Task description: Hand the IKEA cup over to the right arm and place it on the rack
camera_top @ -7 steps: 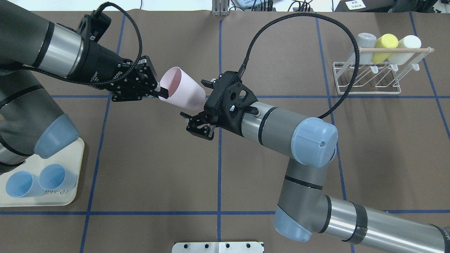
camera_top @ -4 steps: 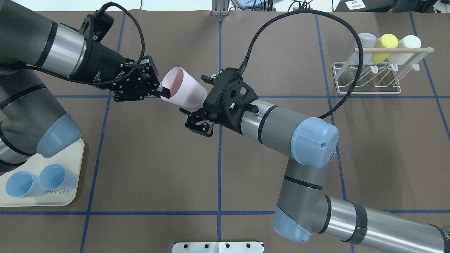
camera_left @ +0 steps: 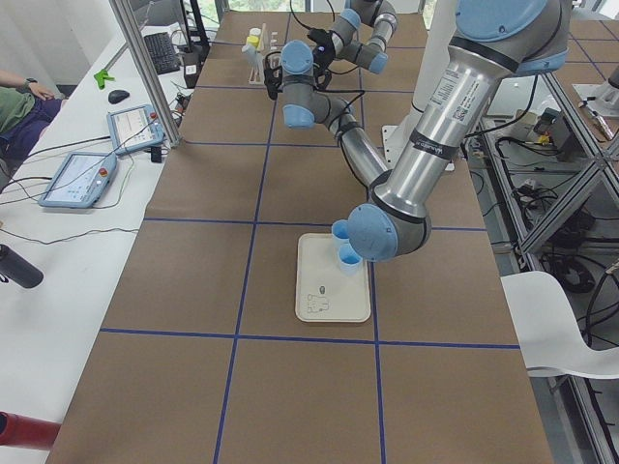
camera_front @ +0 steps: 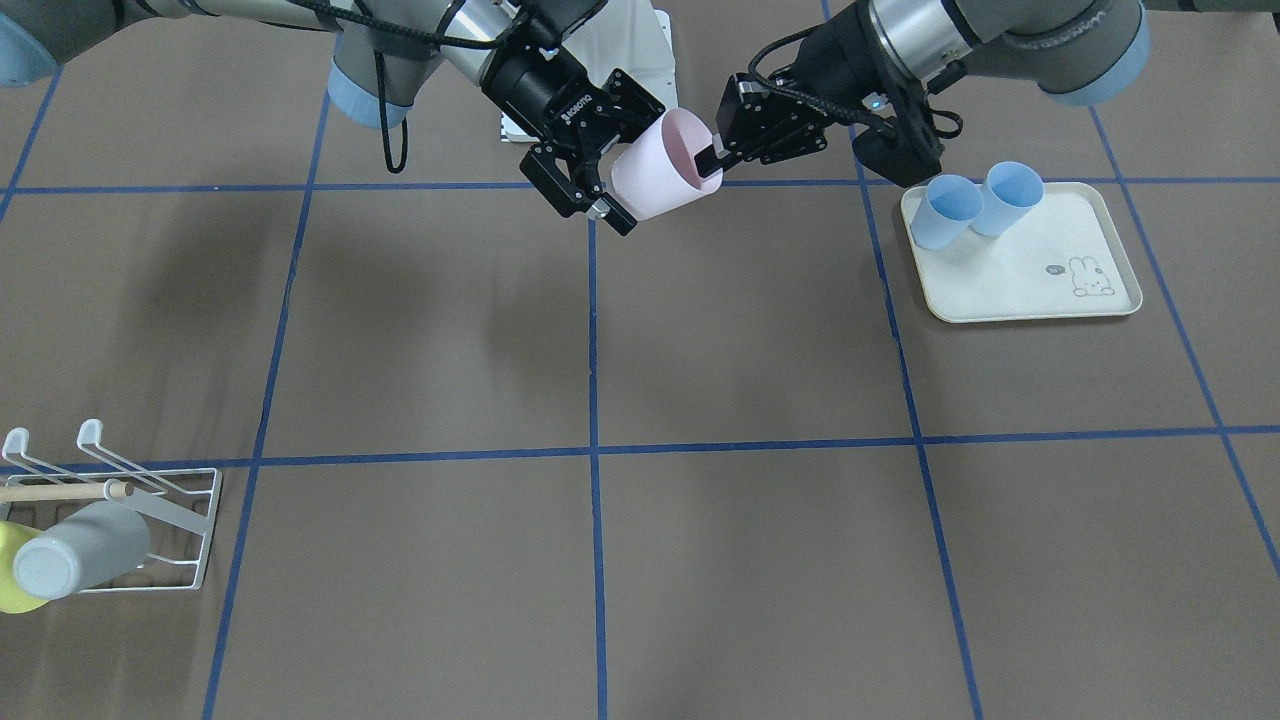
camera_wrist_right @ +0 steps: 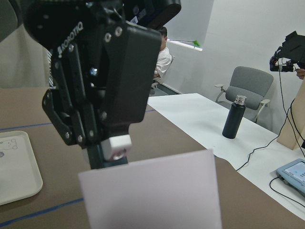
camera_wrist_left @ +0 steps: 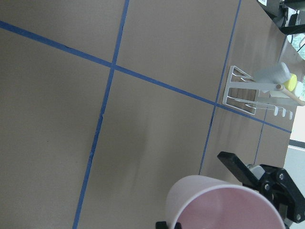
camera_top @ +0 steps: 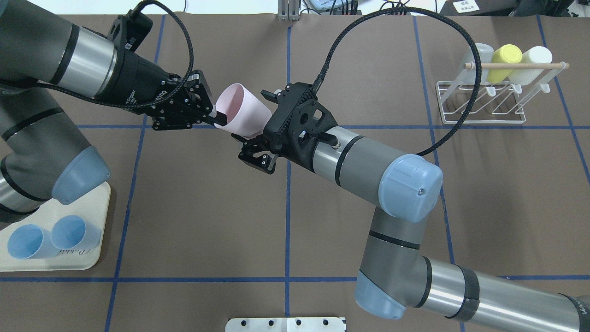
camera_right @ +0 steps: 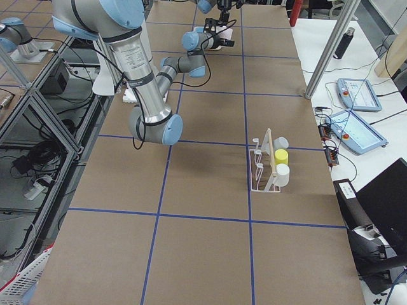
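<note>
Left gripper (camera_top: 218, 121) pinches the rim of the pink IKEA cup (camera_top: 242, 110), with one finger inside the mouth and one outside. It holds the cup on its side in the air over the middle of the table, base pointing toward the robot's right.

Right gripper (camera_top: 249, 115) sits at that base end with its jaws spread, one on each side of the cup wall. The overhead view shows a gap on one side, so it does not appear to be clamped.

I judge the transfer to be about half done. The cup is lifted and presented, but the right arm has not yet taken it and the left has not let go. The grasp, the release, the carry and the placing are all yet to come.

Well apart, at the table's right end, stands the rack (camera_top: 479, 121). Grey, yellow and white cups (camera_top: 507, 57) already sit on it, and the front-facing view shows bare prongs free.
</note>
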### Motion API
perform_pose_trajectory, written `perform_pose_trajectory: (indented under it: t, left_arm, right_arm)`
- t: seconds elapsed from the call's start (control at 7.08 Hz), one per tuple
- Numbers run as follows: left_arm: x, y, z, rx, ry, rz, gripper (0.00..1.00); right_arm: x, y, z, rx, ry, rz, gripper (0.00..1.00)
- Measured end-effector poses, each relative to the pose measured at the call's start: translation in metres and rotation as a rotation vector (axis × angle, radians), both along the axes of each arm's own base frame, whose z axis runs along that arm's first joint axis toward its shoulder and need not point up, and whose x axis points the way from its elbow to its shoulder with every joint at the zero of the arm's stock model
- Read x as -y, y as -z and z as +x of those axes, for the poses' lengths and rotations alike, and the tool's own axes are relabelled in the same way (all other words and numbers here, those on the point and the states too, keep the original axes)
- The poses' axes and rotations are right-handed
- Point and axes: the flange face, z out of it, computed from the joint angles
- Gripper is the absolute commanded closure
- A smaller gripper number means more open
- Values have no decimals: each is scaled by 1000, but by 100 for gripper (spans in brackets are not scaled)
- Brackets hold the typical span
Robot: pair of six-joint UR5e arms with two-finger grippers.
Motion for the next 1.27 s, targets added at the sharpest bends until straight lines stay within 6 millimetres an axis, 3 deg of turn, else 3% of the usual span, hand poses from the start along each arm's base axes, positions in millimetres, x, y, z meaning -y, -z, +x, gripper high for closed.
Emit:
perform_pose_trajectory:
  t: [0.14,0.28,0.42,0.57,0.85,0.99,1.13,1.27]
  left_arm:
    - [0,0,0,-1,-1,1,100]
    - [0,1,0,-1,0,1,88]
    - [-1,1,0,-2,-1,3,20]
    - [-1,2,-1,-5,-2,6,0]
    - [4,4,-13,-7,17,24,0]
    - [14,2,-31,-3,36,29,0]
    - [26,-8,-54,10,56,41,0]
    - [34,-30,-73,38,75,68,0]
  right_arm:
    - [-1,1,0,-4,-5,9,44]
    - [-3,1,-1,-5,-4,12,52]
    - [-5,0,-2,-8,-2,13,59]
    - [-6,-1,-3,-11,0,12,63]
    - [-7,-1,0,-8,-1,13,67]
    - [-8,-1,4,-6,-3,10,67]
    - [-5,0,10,-19,-8,-8,67]
    - [2,1,20,-60,-22,-50,67]
